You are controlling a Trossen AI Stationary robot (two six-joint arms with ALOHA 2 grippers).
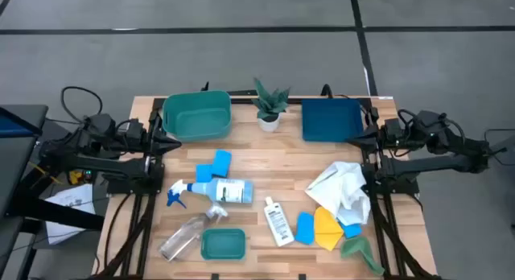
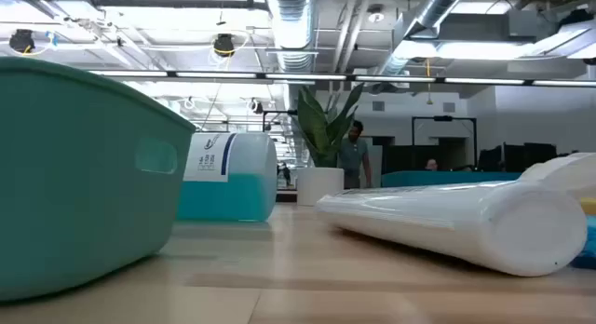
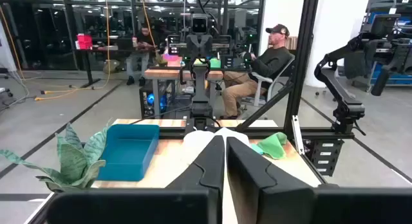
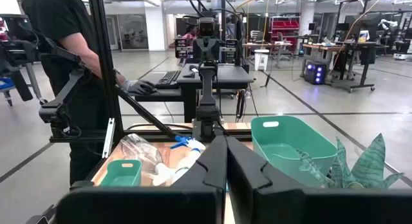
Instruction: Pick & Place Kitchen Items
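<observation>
Taking the potted plant (image 1: 269,103) as landmark: the left hand (image 1: 173,140), fingers pressed together and empty, waits left of it beside the large green tub (image 1: 196,115). The white spray bottle (image 1: 219,191), clear spray bottle (image 1: 190,232), small white bottle (image 1: 278,221), sponges (image 1: 215,166) and cloths (image 1: 342,188) lie on the surface (image 1: 265,155) in front of it. The right hand (image 1: 356,137), likewise pinched closed and empty, waits right of it by the blue tray (image 1: 330,120).

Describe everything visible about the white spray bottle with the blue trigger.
The white spray bottle lies on its side near the middle of the wooden table, its blue trigger head pointing toward the left arm's side. The body looks like clear plastic with teal liquid inside and a white label. Two blue sponges lie against its far side, and the clear spray bottle lies just in front of it. Neither gripper touches it. In the low view it shows as white above, teal below.
</observation>
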